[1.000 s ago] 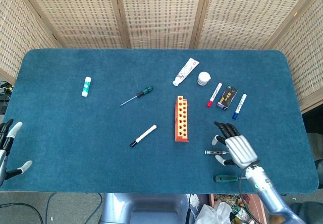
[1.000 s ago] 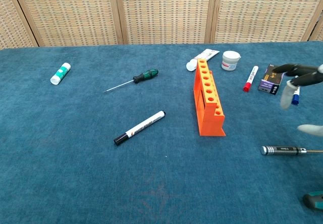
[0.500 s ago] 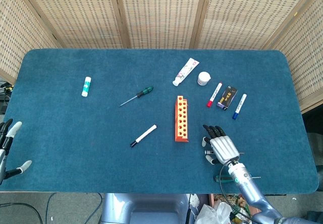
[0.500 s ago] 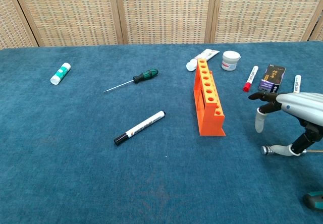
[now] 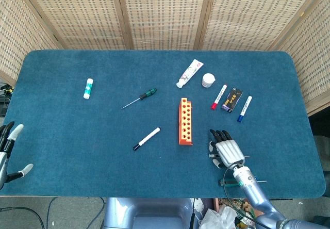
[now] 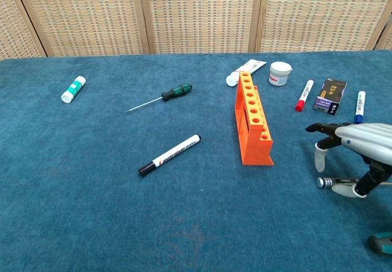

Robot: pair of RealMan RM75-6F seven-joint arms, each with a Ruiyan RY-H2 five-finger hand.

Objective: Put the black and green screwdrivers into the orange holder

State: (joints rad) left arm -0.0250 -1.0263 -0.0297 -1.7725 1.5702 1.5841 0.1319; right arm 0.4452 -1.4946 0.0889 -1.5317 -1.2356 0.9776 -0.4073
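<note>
while the orange holder (image 5: 185,121) (image 6: 253,127) stands upright near the middle of the desk (image 5: 77,131) (image 6: 73,198), its row of holes shows nothing in it, and neither screwdriver is inside. the green screwdriver (image 5: 139,98) (image 6: 159,98) lies flat to the holder's left, well apart from it, handle toward the holder and shaft pointing away. the black screwdriver (image 6: 335,182) lies flat to the holder's right, near the front edge, mostly hidden under the right robot hand (image 5: 227,152) (image 6: 358,145), which is palm-down over it. the thumb looks to be touching its handle from the chest view, but whether it is gripped or only touched i cannot tell. another green-handled tool (image 6: 381,243) shows at the desk's front right edge, partly cut off. the left robot hand (image 5: 9,149) sits off the desk's left front corner, fingers spread, holding nothing.

between holder and green screwdriver, nearer the front, lies a white marker (image 5: 147,138) (image 6: 169,155). behind the holder are a tube (image 5: 190,73) (image 6: 246,70) and a small white jar (image 5: 208,80) (image 6: 280,73); to their right a red-capped marker (image 5: 218,96) (image 6: 303,95), a dark box (image 5: 232,99) (image 6: 329,95) and a blue-capped marker (image 5: 244,108) (image 6: 359,106). a glue stick (image 5: 88,88) (image 6: 73,89) lies far left.
</note>
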